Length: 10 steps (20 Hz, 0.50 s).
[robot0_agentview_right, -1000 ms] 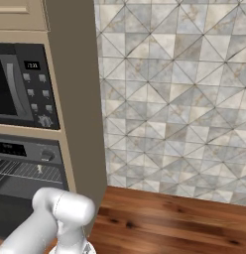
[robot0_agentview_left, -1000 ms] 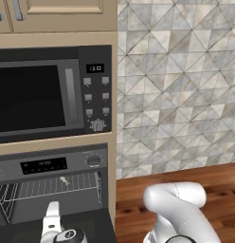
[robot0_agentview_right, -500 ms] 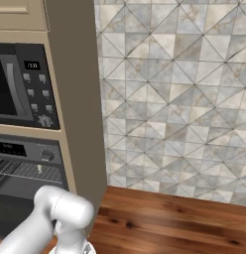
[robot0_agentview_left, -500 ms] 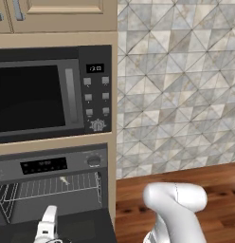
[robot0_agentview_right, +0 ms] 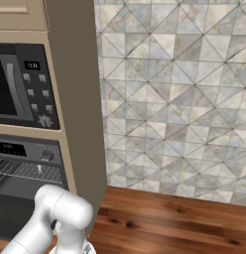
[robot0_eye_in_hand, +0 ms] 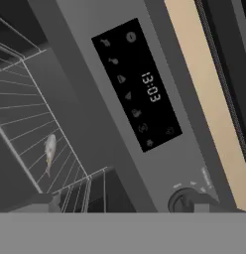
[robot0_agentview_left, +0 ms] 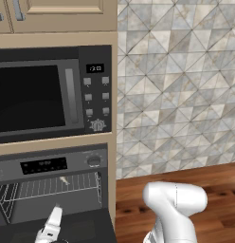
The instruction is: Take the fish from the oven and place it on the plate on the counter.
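Observation:
The oven (robot0_agentview_left: 53, 166) stands open at the lower left, with its display, its knob (robot0_agentview_left: 94, 161) and a wire rack. The tiny silvery-beige fish (robot0_agentview_left: 64, 180) lies on that rack, also seen as the fish (robot0_eye_in_hand: 49, 149) and the fish (robot0_agentview_right: 39, 169). My gripper (robot0_agentview_left: 52, 227) hangs low in front of the open cavity, below and slightly left of the fish. In the hand view the gripper (robot0_eye_in_hand: 122, 204) is open, its tips wide apart with nothing between them, pointing up at the rack and the display (robot0_eye_in_hand: 137, 84). The blue plate is out of view. The wood counter (robot0_agentview_left: 219, 190) runs to the right.
A black microwave-like unit (robot0_agentview_left: 39, 95) with a button panel sits above the oven, under beige cabinets (robot0_agentview_left: 62, 9). A beige side panel (robot0_agentview_right: 75, 99) divides the oven column from the tiled wall (robot0_agentview_right: 179, 99). My white arm (robot0_agentview_left: 174, 204) rises over the counter (robot0_agentview_right: 169, 223).
The hand has sunk slightly at the bottom of the left base view, and its dark wrist part has slipped out of frame. The fish has stayed on the rack.

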Tool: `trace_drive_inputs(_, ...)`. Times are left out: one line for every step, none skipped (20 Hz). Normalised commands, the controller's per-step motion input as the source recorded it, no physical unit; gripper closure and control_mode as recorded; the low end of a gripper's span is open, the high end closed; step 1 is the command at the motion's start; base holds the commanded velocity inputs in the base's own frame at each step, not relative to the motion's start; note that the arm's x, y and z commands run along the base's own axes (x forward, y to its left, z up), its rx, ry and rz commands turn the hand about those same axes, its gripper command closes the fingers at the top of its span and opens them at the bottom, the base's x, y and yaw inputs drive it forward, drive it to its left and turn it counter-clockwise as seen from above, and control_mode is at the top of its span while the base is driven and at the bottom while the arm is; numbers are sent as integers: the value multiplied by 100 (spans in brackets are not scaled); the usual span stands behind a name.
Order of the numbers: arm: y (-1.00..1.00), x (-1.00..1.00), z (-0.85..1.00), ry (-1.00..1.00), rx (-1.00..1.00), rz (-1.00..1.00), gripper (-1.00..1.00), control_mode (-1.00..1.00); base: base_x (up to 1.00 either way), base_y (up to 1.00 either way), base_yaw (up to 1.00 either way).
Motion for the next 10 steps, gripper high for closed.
trace_drive_inputs(0, 56, -14, -20, 47, 0, -100, -100, 0, 0, 0)
trace_drive_inputs(-2, 63, -11, -13, 51, 0, -100, -100, 0, 0, 0)
trace_drive_inputs(0, 59, -12, -10, 56, 0, -100, -100, 0, 0, 0)
trace_drive_inputs(-13, 51, -11, -7, 61, 0, -100, -100, 0, 0, 0)
trace_drive_inputs(-15, 51, -11, -6, 62, 0, -100, -100, 0, 0, 0)
trace_drive_inputs(-21, 57, -14, -5, 61, 0, -100, -100, 0, 0, 0)
trace_drive_inputs(-31, 49, -7, -1, 57, 0, -100, -100, 0, 0, 0)
trace_drive_inputs(-36, 35, 0, 0, 47, 0, -100, -100, 0, 0, 0)
trace_drive_inputs(-29, 34, 0, 0, 39, 0, -100, -100, 0, 0, 0)
trace_drive_inputs(-24, 32, 0, 0, 31, 3, -100, -100, 0, 0, 0)
